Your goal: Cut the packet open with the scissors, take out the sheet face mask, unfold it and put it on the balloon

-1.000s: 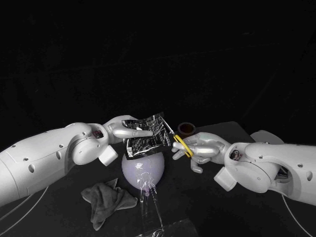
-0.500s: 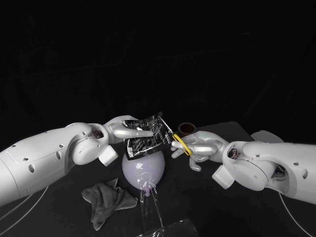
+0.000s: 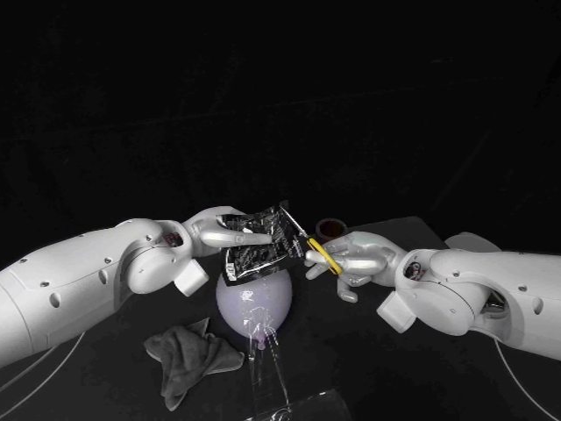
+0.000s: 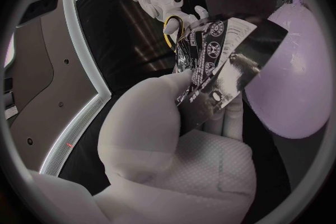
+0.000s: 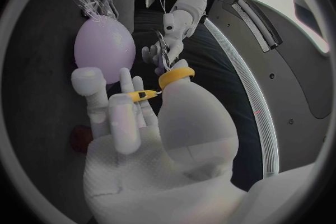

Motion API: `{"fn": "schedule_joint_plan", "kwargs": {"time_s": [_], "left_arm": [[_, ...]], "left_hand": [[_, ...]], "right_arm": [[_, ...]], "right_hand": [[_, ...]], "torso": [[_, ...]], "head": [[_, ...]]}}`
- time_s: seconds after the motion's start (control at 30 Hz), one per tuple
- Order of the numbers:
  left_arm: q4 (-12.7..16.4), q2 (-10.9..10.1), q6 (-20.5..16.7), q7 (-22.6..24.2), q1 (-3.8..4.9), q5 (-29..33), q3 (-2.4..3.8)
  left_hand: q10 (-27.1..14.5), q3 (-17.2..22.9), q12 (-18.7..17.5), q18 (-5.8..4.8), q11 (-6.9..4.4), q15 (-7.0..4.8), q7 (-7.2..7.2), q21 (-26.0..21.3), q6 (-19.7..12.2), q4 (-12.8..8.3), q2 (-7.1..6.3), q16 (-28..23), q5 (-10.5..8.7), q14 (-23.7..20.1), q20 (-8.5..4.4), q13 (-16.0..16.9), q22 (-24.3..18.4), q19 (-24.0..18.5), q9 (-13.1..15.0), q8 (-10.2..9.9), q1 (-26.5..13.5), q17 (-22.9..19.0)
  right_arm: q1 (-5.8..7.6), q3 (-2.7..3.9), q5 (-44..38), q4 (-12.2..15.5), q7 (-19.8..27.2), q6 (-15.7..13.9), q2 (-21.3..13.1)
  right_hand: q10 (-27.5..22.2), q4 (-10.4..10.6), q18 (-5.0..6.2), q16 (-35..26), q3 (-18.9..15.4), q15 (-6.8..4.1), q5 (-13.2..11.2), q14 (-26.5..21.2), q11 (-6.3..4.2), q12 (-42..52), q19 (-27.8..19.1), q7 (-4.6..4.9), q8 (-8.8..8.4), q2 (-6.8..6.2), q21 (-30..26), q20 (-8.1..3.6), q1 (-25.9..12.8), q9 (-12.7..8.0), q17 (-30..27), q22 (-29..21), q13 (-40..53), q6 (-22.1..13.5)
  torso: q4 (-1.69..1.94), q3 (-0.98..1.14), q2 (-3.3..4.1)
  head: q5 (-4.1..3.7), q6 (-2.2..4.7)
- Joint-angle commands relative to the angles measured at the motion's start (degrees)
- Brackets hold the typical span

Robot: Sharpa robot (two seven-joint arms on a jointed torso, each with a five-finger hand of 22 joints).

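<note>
So the right hand (image 3: 357, 256) has stayed about where it was near the left hand (image 3: 217, 232) over the last second, and the scissors (image 3: 316, 250) have stayed with it. Their blades are now right up at the near edge of the packet (image 3: 258, 241), as they were before. The left hand is pinching the packet by its far side, thumb against fingers. It holds the packet up off the table with the free edge sticking out toward the right hand, I'd guess so there's something clear to snip. The right hand is wrapped into the yellow handles, with one loop round the thumb and the other bar between the fingers. I can't tell if the blades are apart or closed, they're too thin to read. The packet is dark and glossy with white print and a bit crinkled, and looks uncut so far. The lilac balloon (image 3: 255, 303) sits just below the left hand, nearly touching the packet's bottom edge. A grey cloth (image 3: 192, 351) lies under the left forearm.
</note>
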Motion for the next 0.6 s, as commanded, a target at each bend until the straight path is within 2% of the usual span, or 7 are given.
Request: {"fn": "schedule_joint_plan", "kwargs": {"time_s": [0.03, 0.17, 0.37, 0.6], "left_arm": [[0.3, 0.1, 2.4, 0.1, -0.06, -0.5, -0.08], [0.3, 0.1, 2.5, 0.1, -0.06, -0.5, -0.08], [0.2, 0.1, 2.6, 0.1, -0.06, -0.5, -0.08], [0.3, 0.0, 3.1, 0.0, -0.06, -0.9, -0.09]], "left_hand": [[0.3, -0.4, 0.4, 0.65, 0.04, -0.24, 0.1, 0.3, 0.4, 0.1, 0.71, 0.2, 0.24, -0.1, -0.4, 0.1, 0.1, 0.1, 9.0, 0.1, 0.1, 0.1], [0.3, -0.4, 0.4, 0.65, 0.04, -0.24, 0.1, 0.3, 0.4, 0.1, 0.71, 0.2, 0.24, -0.1, -0.4, 0.1, 0.1, 0.1, 9.0, 0.1, 0.1, 0.1], [0.3, -0.4, 0.4, 0.65, 0.04, -0.24, 0.1, 0.3, 0.4, 0.1, 0.71, 0.2, 0.24, -0.1, -0.4, 0.1, 0.1, 0.1, 9.0, 0.1, 0.1, 0.1], [0.3, -0.4, 0.4, 0.65, 0.03, -0.25, 0.09, 0.3, 0.5, 0.0, 0.7, 0.3, 0.24, -0.1, -0.4, 0.1, 0.1, 0.1, 9.0, 0.2, 0.1, 0.1]], "right_arm": [[0.2, 0.22, -0.2, 0.0, 1.1, 0.6, -0.1], [0.2, 0.22, -0.4, 0.2, 1.1, 0.8, -0.2], [0.2, 0.22, -0.5, 0.2, 1.1, 0.8, -0.4], [0.24, 0.29, 0.0, 0.0, 2.1, -0.3, -0.1]], "right_hand": [[-0.3, 0.1, 1.15, 0.1, 0.3, 0.48, 0.0, 1.1, -0.01, -0.2, 0.0, 2.41, -0.18, -0.37, -0.3, 0.18, 0.3, 0.0, 0.0, 0.0, -0.1, -0.1], [-0.6, 0.1, 1.22, 0.0, 0.5, 0.48, 0.0, 0.9, 0.0, -0.4, -0.2, 2.32, -0.36, -0.75, -0.7, 0.2, 0.2, -0.2, -0.4, -0.3, -0.5, -0.5], [-1.8, 0.3, 1.56, -0.5, 2.5, 0.48, 0.0, 0.4, -0.03, -0.9, -1.2, 2.16, -0.78, -2.63, -2.5, 0.2, -0.9, -0.4, -1.8, -1.6, -2.0, -2.1], [-1.3, 0.2, 1.51, -0.4, 3.3, 0.42, 0.0, 0.5, -0.1, -0.5, -1.0, 2.12, -0.66, -2.37, -2.2, 0.18, -0.9, -0.3, -1.4, -1.5, -2.3, -2.4]], "torso": [[-0.04, 0.01, -0.01], [-0.02, 0.02, -0.05], [-0.03, 0.01, -0.01], [-0.02, 0.07, 0.0]], "head": [[-0.08, -0.04], [-0.1, 0.03], [-0.27, 0.11], [-0.36, 0.26]]}}
